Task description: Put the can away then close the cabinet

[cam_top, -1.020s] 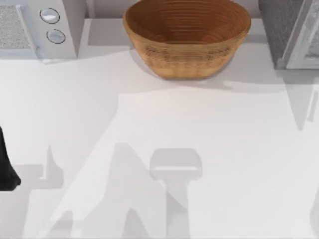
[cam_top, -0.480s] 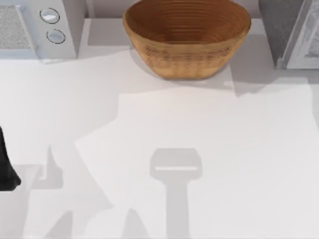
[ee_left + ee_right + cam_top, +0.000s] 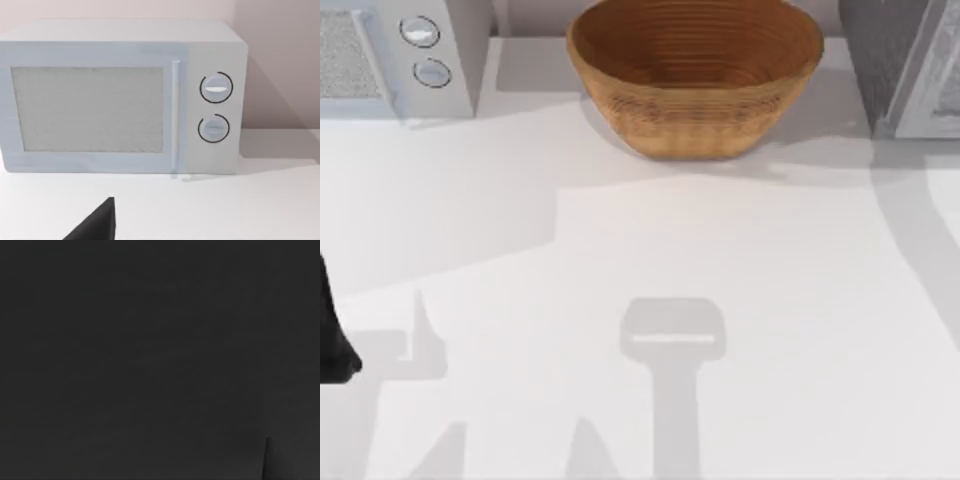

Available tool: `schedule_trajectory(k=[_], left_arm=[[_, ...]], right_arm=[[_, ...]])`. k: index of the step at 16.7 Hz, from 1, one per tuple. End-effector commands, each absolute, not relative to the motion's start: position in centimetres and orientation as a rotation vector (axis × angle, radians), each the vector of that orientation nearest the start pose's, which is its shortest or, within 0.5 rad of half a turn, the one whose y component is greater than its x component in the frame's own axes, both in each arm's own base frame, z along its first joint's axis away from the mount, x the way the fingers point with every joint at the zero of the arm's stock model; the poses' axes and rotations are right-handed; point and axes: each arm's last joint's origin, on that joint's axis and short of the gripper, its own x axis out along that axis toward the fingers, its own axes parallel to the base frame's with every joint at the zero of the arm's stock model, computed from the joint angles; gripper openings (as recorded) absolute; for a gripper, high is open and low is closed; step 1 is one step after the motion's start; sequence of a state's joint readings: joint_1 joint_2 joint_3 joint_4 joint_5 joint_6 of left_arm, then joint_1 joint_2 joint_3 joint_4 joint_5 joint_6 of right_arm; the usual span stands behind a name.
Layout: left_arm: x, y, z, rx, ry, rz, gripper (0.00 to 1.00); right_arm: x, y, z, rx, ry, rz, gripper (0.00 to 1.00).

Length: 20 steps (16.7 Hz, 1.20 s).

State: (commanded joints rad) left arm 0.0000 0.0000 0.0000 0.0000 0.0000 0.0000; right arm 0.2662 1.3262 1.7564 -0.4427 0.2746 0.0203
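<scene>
White microwave [image 3: 395, 60] sits at the worktop's [image 3: 620, 250] back-left corner, woven bowl [image 3: 695, 75] mid-back, cabinet [image 3: 910, 70] back-right where shadows have shifted; can likely inside, jaws' state cannot be told, right wrist view dark.

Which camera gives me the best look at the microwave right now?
The left wrist view: the whole microwave faces it, showing door, handle and both dials. The top view catches just its corner with the dials at the table's back left. The right wrist view is dark.
</scene>
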Motion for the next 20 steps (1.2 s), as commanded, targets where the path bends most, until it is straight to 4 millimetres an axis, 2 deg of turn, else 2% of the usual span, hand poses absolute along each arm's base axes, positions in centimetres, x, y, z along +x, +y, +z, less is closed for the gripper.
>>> schedule_trajectory(k=[2, 4, 10, 12, 14, 18, 20], left_arm=[[10.6, -0.1, 16.0, 0.0, 0.0, 0.0, 1.0], [10.6, -0.1, 16.0, 0.0, 0.0, 0.0, 1.0], [10.6, -0.1, 16.0, 0.0, 0.0, 0.0, 1.0], [10.6, -0.1, 16.0, 0.0, 0.0, 0.0, 1.0], [10.6, -0.1, 16.0, 0.0, 0.0, 0.0, 1.0], [10.6, -0.1, 16.0, 0.0, 0.0, 0.0, 1.0], [10.6, -0.1, 16.0, 0.0, 0.0, 0.0, 1.0]], right_arm=[[24.0, 8.4, 51.1, 0.001, 0.01, 0.003, 1.0], [23.1, 9.5, 51.0, 0.0, 0.009, 0.003, 1.0], [22.7, 9.8, 50.9, 0.001, 0.006, 0.003, 1.0], [22.3, 9.2, 51.4, 0.0, -0.007, -0.022, 1.0], [23.3, 9.3, 51.5, 0.0, -0.012, -0.016, 1.0], [26.5, 9.2, 51.4, 0.0, -0.009, -0.019, 1.0], [27.2, 9.2, 51.3, 0.0, -0.007, -0.022, 1.0]])
